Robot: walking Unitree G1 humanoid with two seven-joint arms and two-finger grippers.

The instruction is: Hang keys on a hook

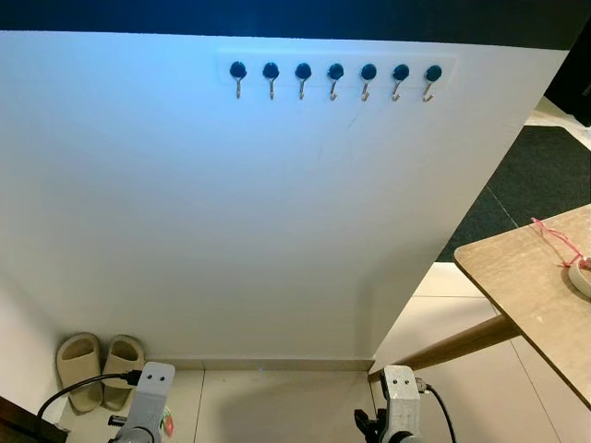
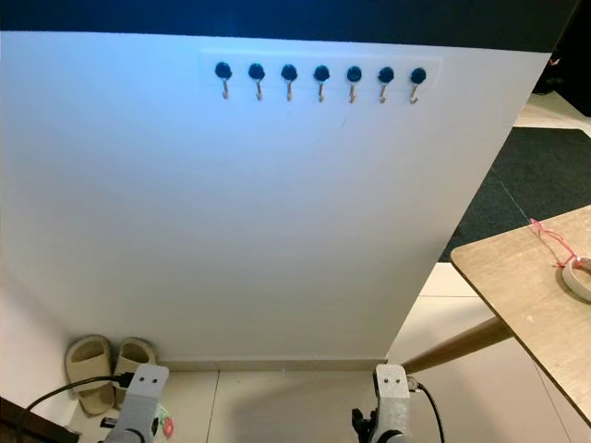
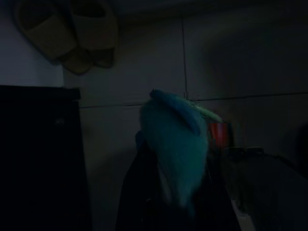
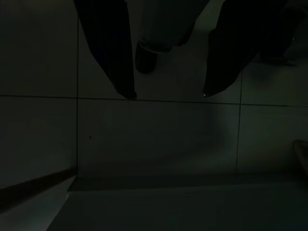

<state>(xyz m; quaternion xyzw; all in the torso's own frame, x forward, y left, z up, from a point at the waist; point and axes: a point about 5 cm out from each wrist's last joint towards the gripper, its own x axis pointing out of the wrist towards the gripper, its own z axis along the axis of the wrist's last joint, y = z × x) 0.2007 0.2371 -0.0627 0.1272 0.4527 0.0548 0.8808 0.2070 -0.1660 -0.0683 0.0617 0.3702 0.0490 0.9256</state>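
A row of several dark-knobbed metal hooks (image 1: 335, 78) sits high on the white wall (image 1: 231, 212). Both arms hang low in front of it, the left arm (image 1: 148, 406) and the right arm (image 1: 399, 406). In the dark left wrist view, my left gripper (image 3: 178, 202) is shut on a teal fluffy key fob (image 3: 175, 139); the keys themselves cannot be made out. My right gripper (image 4: 168, 95) is open over the floor tiles, with nothing between its fingers.
A wooden table (image 1: 526, 277) juts in at the right, with a pink cord (image 1: 559, 242) and a white object (image 1: 582, 275) on it. Beige slippers (image 1: 97, 365) lie by the wall at the lower left. A dark rug (image 1: 536, 175) lies beyond the wall's right end.
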